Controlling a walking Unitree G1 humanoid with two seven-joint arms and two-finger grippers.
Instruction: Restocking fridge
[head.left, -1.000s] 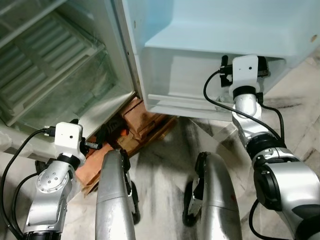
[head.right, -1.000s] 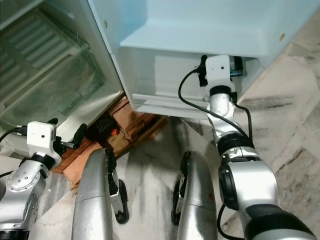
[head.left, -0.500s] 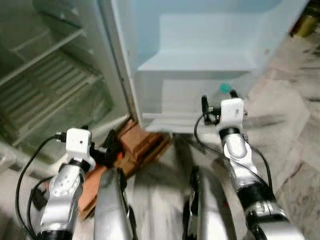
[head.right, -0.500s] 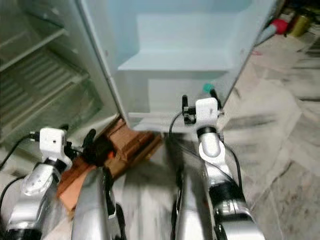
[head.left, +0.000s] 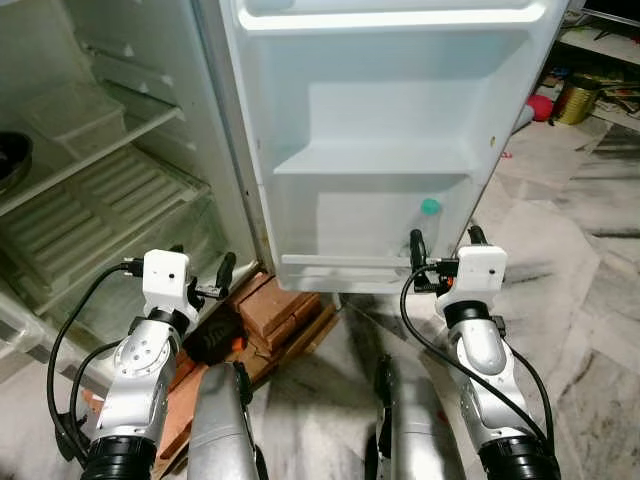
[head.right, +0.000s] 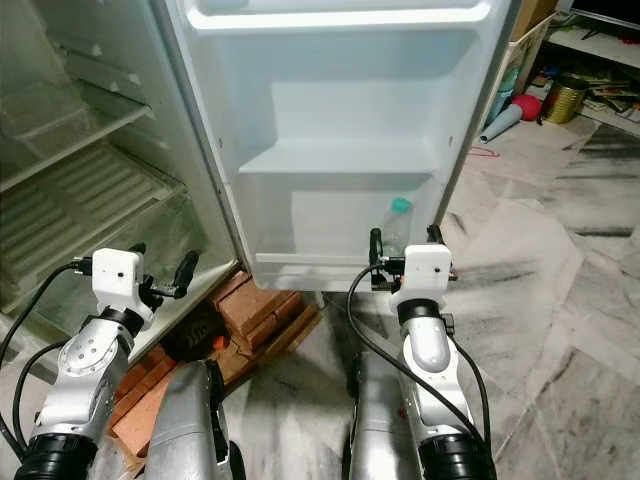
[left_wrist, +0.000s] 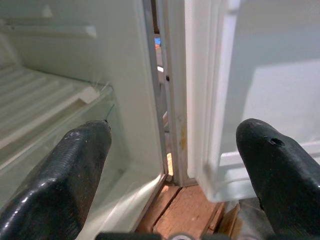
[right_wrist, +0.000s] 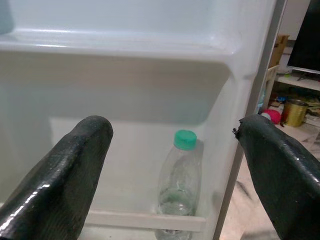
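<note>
While the fridge door (head.right: 330, 150) stands swung wide, its inner face turned toward the robot, a clear bottle (right_wrist: 178, 187) with a green cap (right_wrist: 185, 139) stands upright in the lowest door shelf (head.left: 345, 262), at that shelf's right end, held behind the white retaining rail. Above it, the next door shelf (head.right: 335, 160) carries nothing visible. Left of the door lies the fridge interior (head.left: 90, 190), with ribbed white shelves and a clear drawer front below them.

Right tool (head.left: 441, 245): raised in front of the lowest door shelf, just short of the bottle and apart from it; its two black fingers (right_wrist: 55, 170) are spread wide and grip nothing, and the bottle appears between them in the right wrist view.

Left tool (head.left: 203, 268): held near the lower corner of the fridge, where the cabinet meets the hinged edge of the door; its fingers (left_wrist: 60, 175) are likewise spread apart and empty.

Beneath the fridge, stacked red bricks (head.right: 262, 305) support its base on a marble floor (head.right: 560, 260). At the far right of the floor lie a metal tin (head.right: 562, 98) and a red object (head.right: 528, 105), well apart from the door.
</note>
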